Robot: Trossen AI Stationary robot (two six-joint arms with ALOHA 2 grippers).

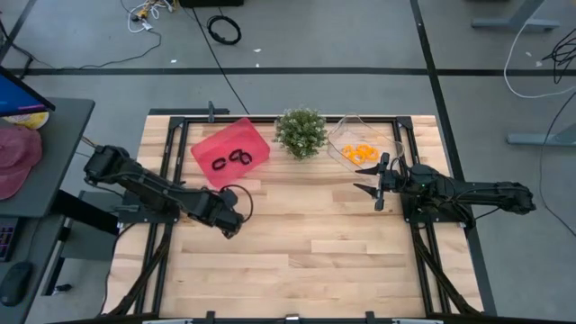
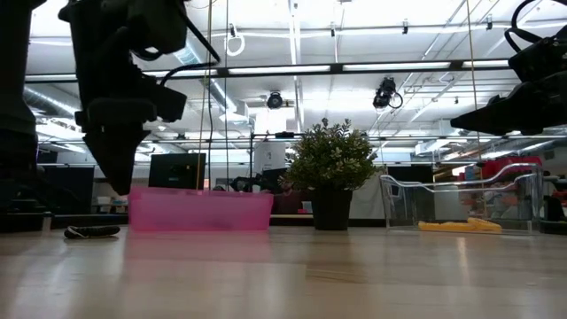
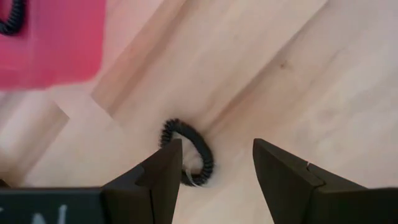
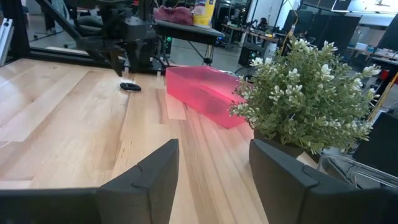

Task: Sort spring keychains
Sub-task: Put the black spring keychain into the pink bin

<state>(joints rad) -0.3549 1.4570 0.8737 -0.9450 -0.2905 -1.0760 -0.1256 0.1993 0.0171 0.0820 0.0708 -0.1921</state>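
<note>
Where pink bin, black keychains

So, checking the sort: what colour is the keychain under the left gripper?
Black keychain; clearest in the left wrist view.

no text, label, brand, number or sign can be read in any view; pale marks on the left wrist housing are cut off and illegible.

Black spring keychain on table, beside pink bin
</note>
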